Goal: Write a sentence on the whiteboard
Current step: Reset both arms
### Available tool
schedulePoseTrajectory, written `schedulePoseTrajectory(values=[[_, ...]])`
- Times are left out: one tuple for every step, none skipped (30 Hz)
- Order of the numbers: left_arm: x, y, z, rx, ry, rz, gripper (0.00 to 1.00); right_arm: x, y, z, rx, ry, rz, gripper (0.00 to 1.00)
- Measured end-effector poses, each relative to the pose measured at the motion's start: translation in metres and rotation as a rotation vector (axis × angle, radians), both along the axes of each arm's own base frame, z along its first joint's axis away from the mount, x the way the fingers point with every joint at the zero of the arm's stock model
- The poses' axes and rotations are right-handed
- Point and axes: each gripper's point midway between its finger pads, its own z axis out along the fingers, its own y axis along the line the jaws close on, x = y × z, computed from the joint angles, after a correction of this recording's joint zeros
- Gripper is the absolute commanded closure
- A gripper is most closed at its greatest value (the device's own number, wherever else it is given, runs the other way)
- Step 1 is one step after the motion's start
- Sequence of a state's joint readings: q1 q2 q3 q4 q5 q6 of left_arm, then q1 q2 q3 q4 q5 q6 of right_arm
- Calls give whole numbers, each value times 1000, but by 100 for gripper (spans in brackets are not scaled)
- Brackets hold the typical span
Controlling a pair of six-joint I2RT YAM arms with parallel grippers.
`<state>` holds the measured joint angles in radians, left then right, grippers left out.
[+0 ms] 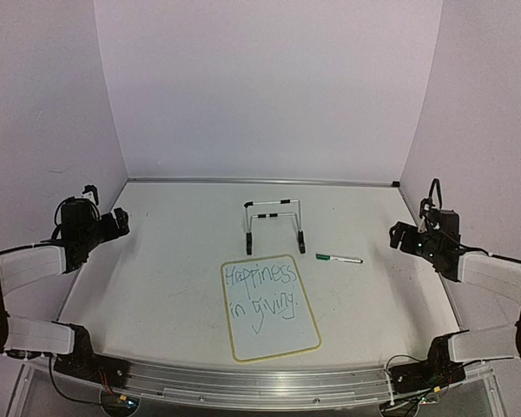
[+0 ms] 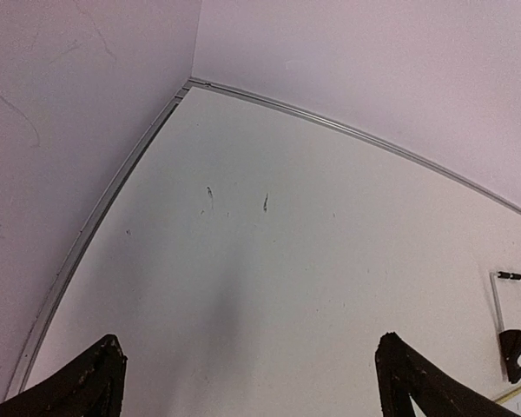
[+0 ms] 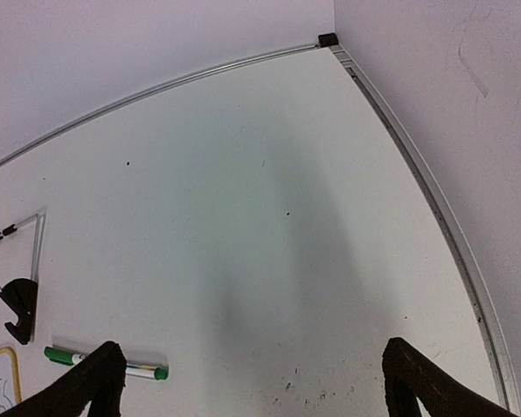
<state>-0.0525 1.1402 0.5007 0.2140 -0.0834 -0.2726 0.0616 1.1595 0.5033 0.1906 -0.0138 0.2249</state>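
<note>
Matte white table (image 1: 156, 287); yellow-rimmed rounded whiteboard (image 1: 280, 339), thin green sentence (image 1: 262, 277).

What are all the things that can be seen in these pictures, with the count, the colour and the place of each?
whiteboard: one, white with a yellow rim, flat on the table, front middle.
sentence: one, green, in two lines on the whiteboard.
wire stand: one, metal with black feet, behind the whiteboard, apart from it.
pen: one, white and green, lying right of the wire stand.
table: one, white, under everything.
walls: three, pale, at the back and both sides.
left gripper: one, black, open and empty, at the table's left side.
right gripper: one, black, open and empty, at the right side.
</note>
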Motion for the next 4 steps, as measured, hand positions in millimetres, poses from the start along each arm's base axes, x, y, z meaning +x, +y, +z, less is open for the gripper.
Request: schedulePoseTrajectory(values=[[-1,0,-2,10,2,-5,0,1,-1,2,-6,-10,-1,2],[-1,0,-3,19,5,-8,0,3,-1,5,-12,-24,-1,2],[-1,0,-4,28,4,-11,0,4,-1,8,-16,-38,-1,2],[-1,0,-5,35,3,-14,0,6,-2,10,-21,-49,-1,2]])
